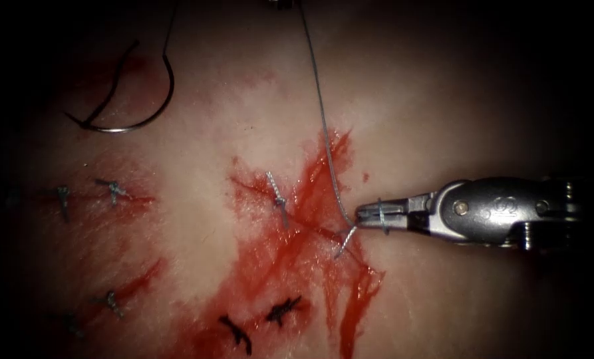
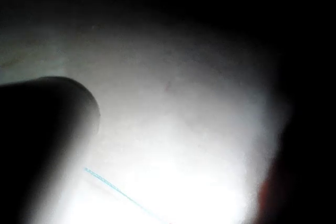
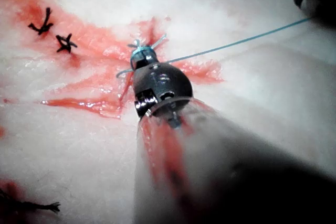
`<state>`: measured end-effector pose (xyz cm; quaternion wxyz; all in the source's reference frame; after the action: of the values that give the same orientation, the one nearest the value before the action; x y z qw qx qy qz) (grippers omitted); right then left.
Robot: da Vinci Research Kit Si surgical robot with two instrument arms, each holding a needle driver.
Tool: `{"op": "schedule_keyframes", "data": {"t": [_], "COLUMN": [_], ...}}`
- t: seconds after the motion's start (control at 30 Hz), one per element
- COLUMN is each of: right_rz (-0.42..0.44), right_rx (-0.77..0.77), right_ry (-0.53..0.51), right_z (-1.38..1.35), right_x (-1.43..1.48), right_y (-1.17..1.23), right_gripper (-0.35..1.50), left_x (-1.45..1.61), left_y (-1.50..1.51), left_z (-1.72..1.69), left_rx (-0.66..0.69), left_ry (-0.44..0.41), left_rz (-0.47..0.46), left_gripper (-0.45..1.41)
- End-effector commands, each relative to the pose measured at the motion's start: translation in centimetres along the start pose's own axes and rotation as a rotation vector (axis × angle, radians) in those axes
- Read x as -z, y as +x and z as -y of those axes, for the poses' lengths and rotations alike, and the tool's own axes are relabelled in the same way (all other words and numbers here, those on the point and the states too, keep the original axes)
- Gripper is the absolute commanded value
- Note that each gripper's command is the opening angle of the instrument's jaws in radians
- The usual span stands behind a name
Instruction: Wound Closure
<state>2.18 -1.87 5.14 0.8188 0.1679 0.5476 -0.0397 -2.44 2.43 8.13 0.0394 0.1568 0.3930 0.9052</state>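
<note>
We see the right pincer (image 1: 370, 216), shiny steel, clenched on the thin blue thread (image 1: 323, 119) just right of the cut (image 1: 310, 229). The curved needle (image 1: 144, 113) dangles from its thread above the wet pink tissue (image 1: 443, 100), far up-left of that cut. The left pincer we can't tell.

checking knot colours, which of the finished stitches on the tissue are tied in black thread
The two black stitches lowest in the endoscope view, side by side in the red fluid, and another at the bottom left of the right wrist view. Every other stitch, including the one nearest the right tool, is pale blue-grey.
</note>
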Motion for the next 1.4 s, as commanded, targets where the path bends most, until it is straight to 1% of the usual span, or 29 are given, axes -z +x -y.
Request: {"op": "schedule_keyframes", "data": {"t": [0.03, 0.07, 0.1, 0.13, 0.17, 0.23, 0.33, 0.4, 0.47, 0.5, 0.57, 0.6, 0.67, 0.7, 0.8, 0.87, 0.93, 1.1, 1.13, 1.17, 1.23, 1.27, 1.3, 1.37, 1.4], "right_rz": [-0.011, -0.008, 0.022, 0.037, 0.074, 0.102, 0.101, 0.104, 0.105, 0.097, 0.047, 0.028, 0.035, 0.038, 0.04, 0.039, 0.035, 0.019, -0.01, -0.014, -0.007, -0.003, 0.0, -0.014, -0.047], "right_rx": [0.013, 0.022, 0.035, 0.043, 0.063, 0.079, 0.089, 0.108, 0.127, 0.131, 0.115, 0.093, 0.059, 0.065, 0.053, 0.049, 0.048, 0.052, 0.05, 0.05, 0.051, 0.056, 0.065, 0.021, -0.029], "right_ry": [0.021, 0.04, 0.114, 0.157, 0.251, 0.303, 0.352, 0.376, 0.349, 0.31, 0.183, 0.103, 0.061, 0.045, 0.023, 0.027, 0.055, 0.08, 0.075, 0.08, 0.105, 0.142, 0.154, 0.163, 0.179], "right_z": [0.0, 0.02, 0.05, 0.06, 0.08, 0.08, 0.12, 0.13, 0.09, 0.06, -0.01, -0.05, -0.11, -0.14, -0.16, -0.18, -0.19, -0.16, -0.15, -0.15, -0.15, -0.12, -0.06, 0.06, 0.2], "right_x": [-0.11, -0.12, -0.12, -0.12, -0.1, -0.08, -0.07, -0.08, -0.08, -0.07, -0.02, 0.04, 0.09, 0.12, 0.19, 0.23, 0.26, 0.23, 0.22, 0.22, 0.21, 0.17, 0.12, 0.01, -0.13], "right_y": [-0.03, -0.05, -0.09, -0.11, -0.13, -0.15, -0.19, -0.21, -0.18, -0.16, -0.1, -0.04, 0.01, 0.01, -0.02, -0.06, -0.11, -0.15, -0.14, -0.14, -0.14, -0.16, -0.18, -0.19, -0.19], "right_gripper": [-0.35, -0.35, -0.35, -0.35, -0.35, -0.35, -0.35, -0.35, -0.35, -0.35, -0.35, -0.35, -0.35, -0.35, -0.35, -0.35, -0.35, -0.35, -0.35, -0.35, -0.35, -0.35, -0.35, -0.35, -0.35], "left_x": [-0.03, -0.03, -0.05, -0.06, -0.08, -0.13, -0.13, -0.13, -0.12, -0.11, -0.09, -0.04, 0.02, 0.04, 0.04, 0.01, -0.03, -0.1, -0.09, -0.07, -0.05, -0.04, -0.02, 0.01, 0.04], "left_y": [0.11, 0.14, 0.17, 0.2, 0.21, 0.2, 0.15, 0.06, -0.04, -0.1, -0.22, -0.38, -0.59, -0.7, -0.9, -1.01, -1.19, -1.37, -1.41, -1.44, -1.44, -1.42, -1.34, -1.24, -1.06], "left_z": [-0.01, 0.01, 0.02, 0.03, 0.04, 0.04, 0.02, 0.0, -0.03, -0.06, -0.13, -0.23, -0.35, -0.37, -0.37, -0.36, -0.32, -0.23, -0.24, -0.26, -0.27, -0.24, -0.19, -0.12, -0.02], "left_rx": [-0.005, -0.022, -0.056, -0.078, -0.113, -0.14, -0.148, -0.146, -0.15, -0.147, -0.16, -0.168, -0.184, -0.191, -0.185, -0.182, -0.179, -0.177, -0.182, -0.18, -0.172, -0.159, -0.14, -0.116, -0.104], "left_ry": [0.006, 0.016, 0.038, 0.052, 0.073, 0.082, 0.094, 0.085, 0.081, 0.081, 0.078, 0.067, 0.058, 0.053, 0.047, 0.044, 0.037, 0.023, 0.022, 0.021, 0.018, 0.018, 0.022, 0.021, 0.025], "left_rz": [0.001, 0.002, 0.008, 0.013, 0.031, 0.084, 0.104, 0.148, 0.173, 0.179, 0.186, 0.187, 0.193, 0.203, 0.212, 0.215, 0.219, 0.236, 0.237, 0.241, 0.251, 0.25, 0.226, 0.215, 0.207], "left_gripper": [-0.45, -0.45, -0.45, -0.45, -0.45, -0.45, -0.45, -0.45, -0.45, -0.45, -0.45, -0.45, -0.45, -0.45, -0.45, -0.45, -0.45, -0.45, -0.45, -0.45, -0.45, -0.45, -0.45, -0.45, -0.45]}}
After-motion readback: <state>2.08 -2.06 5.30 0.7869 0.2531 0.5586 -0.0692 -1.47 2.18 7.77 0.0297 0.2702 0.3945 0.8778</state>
